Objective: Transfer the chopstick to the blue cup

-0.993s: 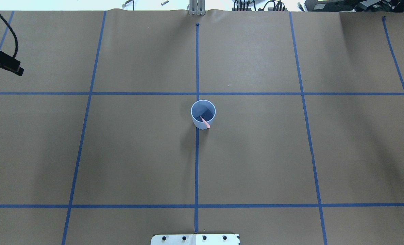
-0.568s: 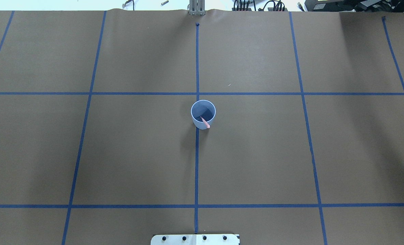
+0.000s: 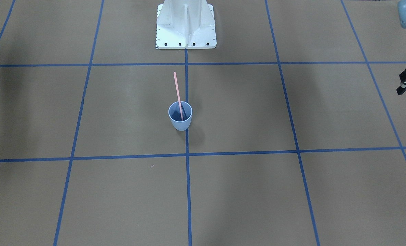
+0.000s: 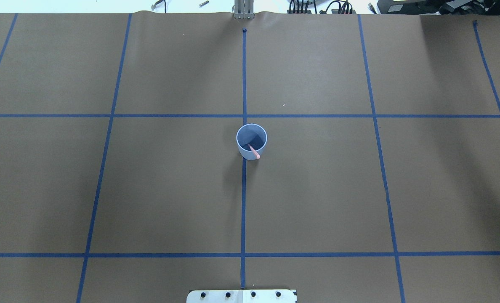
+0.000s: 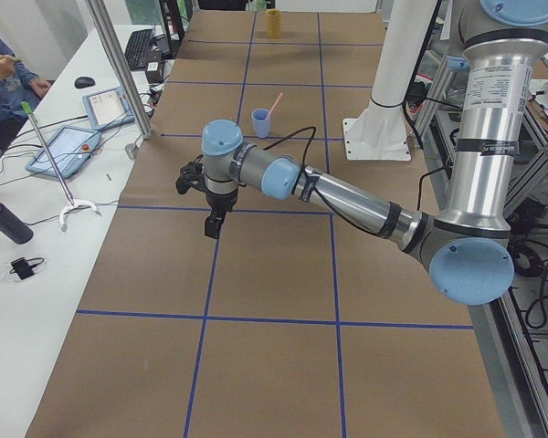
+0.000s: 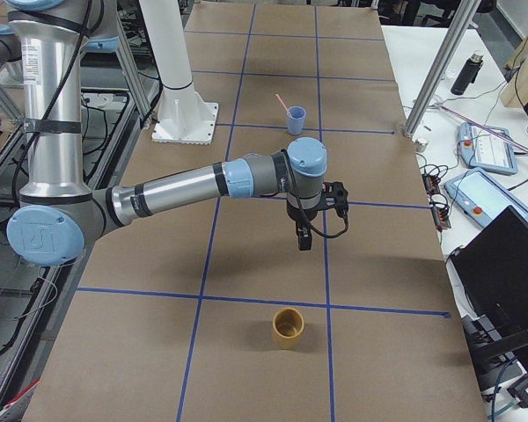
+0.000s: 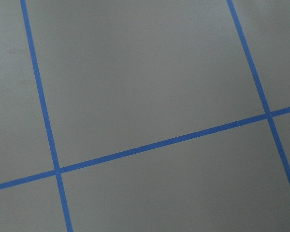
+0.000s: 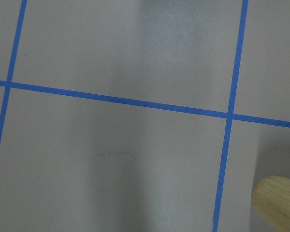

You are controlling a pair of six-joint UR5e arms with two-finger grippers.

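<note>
The blue cup point(image 4: 251, 141) stands upright at the table's middle, on the centre tape line; it also shows in the front view point(image 3: 180, 118). The pale pink chopstick point(image 3: 177, 89) stands in it, leaning on the rim toward the robot's base, its top end showing in the overhead view point(image 4: 255, 153). My left gripper point(image 3: 402, 90) hangs above the table far to the cup's left, also in the exterior left view point(image 5: 211, 228). My right gripper point(image 6: 304, 242) hangs far to the cup's right. Neither holds anything that I can see. I cannot tell if they are open or shut.
A tan bamboo cup point(image 6: 288, 328) stands near the table's right end and shows in the right wrist view point(image 8: 278, 203). The white robot base point(image 3: 186, 25) is on the near side of the blue cup. Frame posts point(image 5: 119, 68) and a desk with tablets point(image 5: 64, 151) line the far side.
Both grippers have drawn back outward: the left one left the overhead view's left edge, the right one its right edge. The cup and chopstick have not moved.
</note>
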